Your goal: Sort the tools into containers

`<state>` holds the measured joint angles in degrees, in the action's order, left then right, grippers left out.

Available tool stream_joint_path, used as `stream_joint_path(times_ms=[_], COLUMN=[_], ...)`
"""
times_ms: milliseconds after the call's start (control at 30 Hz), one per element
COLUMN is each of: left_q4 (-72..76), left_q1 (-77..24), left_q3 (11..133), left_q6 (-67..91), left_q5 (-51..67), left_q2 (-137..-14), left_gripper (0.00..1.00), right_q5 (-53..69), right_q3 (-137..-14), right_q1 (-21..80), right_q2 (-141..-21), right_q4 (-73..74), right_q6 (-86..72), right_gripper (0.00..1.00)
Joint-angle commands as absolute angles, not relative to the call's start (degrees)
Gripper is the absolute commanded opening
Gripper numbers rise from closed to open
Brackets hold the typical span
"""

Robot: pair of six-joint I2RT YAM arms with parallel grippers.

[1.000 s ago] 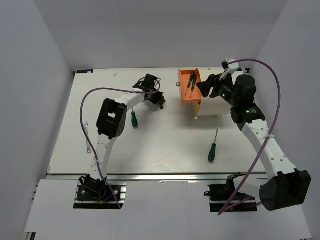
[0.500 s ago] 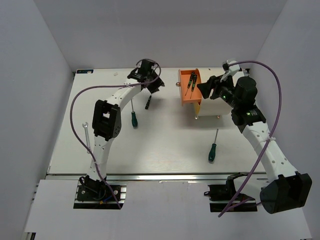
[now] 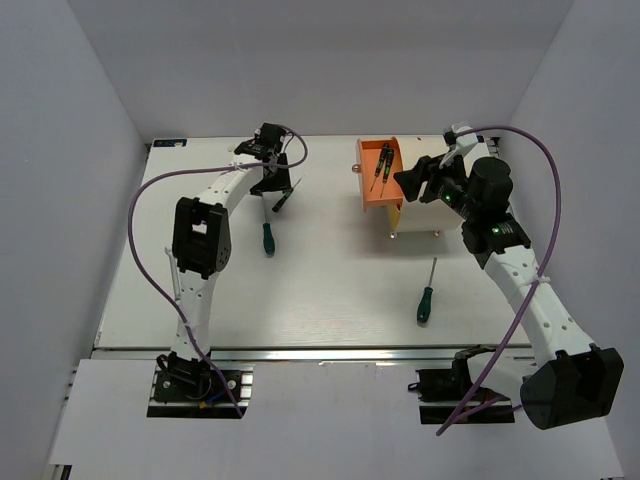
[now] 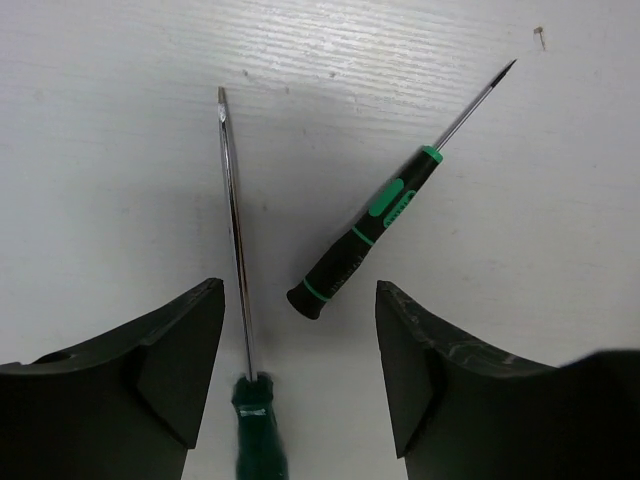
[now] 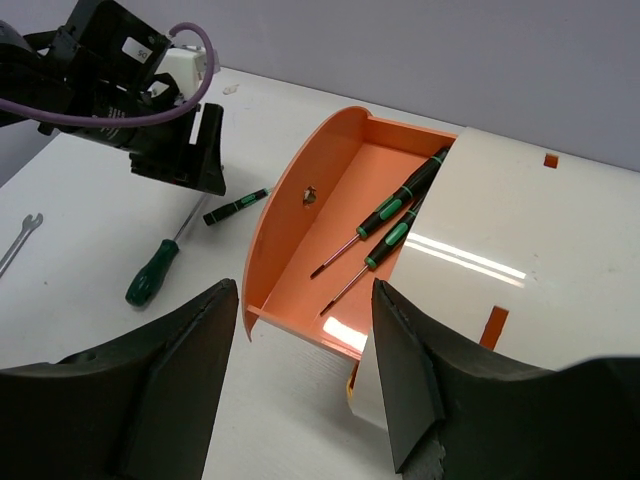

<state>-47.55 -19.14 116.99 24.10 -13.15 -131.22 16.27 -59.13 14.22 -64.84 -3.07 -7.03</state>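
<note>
1. Silver wrench (image 5: 18,240): lies flat at the far left of the table, right beside the left arm but well apart from the containers.

2. Left gripper (image 3: 271,186): jaws part open, holding nothing. It hangs over two tools, probably lined up for a pick.
   - Green-handled screwdriver (image 4: 235,230): long axis runs near edge to far edge, handle toward the arm bases, blade tip toward the back wall.
   - Black-and-green screwdriver (image 4: 365,235): lies diagonally, butt end between the fingers, tip pointing far and right.
   - The butt end sits just beside the green-handled tool's shaft, so a closing grip may catch both.

3. Orange drawer (image 5: 290,230): pulled out of the white drum (image 5: 500,250) toward the left, open side up, so tools can be dropped in. Two screwdrivers (image 5: 395,205) already lie inside, roughly parallel, tips toward the near edge.

4. Right gripper (image 3: 415,178): part open and empty, held above the drawer and drum, touching neither.

5. Lone green screwdriver (image 3: 427,292): on the table near the drum, handle toward the near edge, shaft pointing away. The right arm is judged best placed for it
</note>
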Motion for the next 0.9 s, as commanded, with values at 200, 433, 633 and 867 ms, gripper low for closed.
stream_joint_path(times_ms=[200, 433, 633, 867], left_q4=[-34.54, -32.70, -31.99, -31.47], left_q1=[-19.34, -19.16, -19.07, -19.07], left_q3=[117.94, 115.23, 113.38, 108.03], left_q6=[3.26, -4.12, -6.24, -5.28], left_q5=[-7.21, -2.90, -2.99, -3.96], left_q2=[-133.23, -135.96, -136.58, -133.43], left_gripper=[0.74, 0.70, 0.67, 0.43], right_q5=[15.74, 14.50, 14.41, 13.98], right_q3=[-59.33, -58.71, -58.36, -57.83], right_q1=[13.97, 13.89, 13.97, 13.97], right_q2=[-63.46, -62.84, -62.58, -62.14], right_q4=[-3.96, -3.87, -3.69, -3.69], right_q6=[-6.15, -6.42, -7.12, -7.73], right_gripper=[0.62, 0.62, 0.62, 0.62])
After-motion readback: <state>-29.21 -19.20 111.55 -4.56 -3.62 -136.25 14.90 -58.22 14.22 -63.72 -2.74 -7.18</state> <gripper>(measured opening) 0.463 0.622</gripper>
